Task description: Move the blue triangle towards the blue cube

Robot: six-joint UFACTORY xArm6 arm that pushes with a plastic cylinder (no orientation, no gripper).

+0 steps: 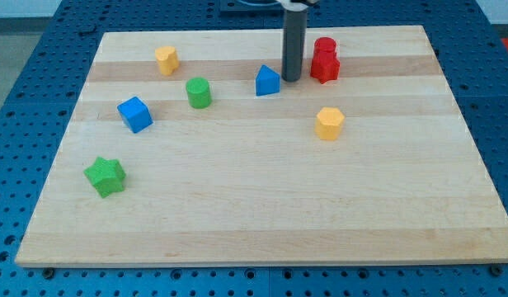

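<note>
The blue triangle (267, 81) sits on the wooden board (262, 198) near the view's top, a little right of centre. The blue cube (134, 114) lies at the view's left, well away from it. My tip (291, 79) stands just to the right of the blue triangle, close to it or touching it, between it and the red blocks. A green cylinder (198, 92) stands between the blue triangle and the blue cube, nearly on the line joining them.
Two red blocks (324, 59) stand together just right of my tip. A yellow block (166, 59) lies at the top left. A yellow hexagonal block (329, 123) lies right of centre. A green star (105, 176) lies at the lower left.
</note>
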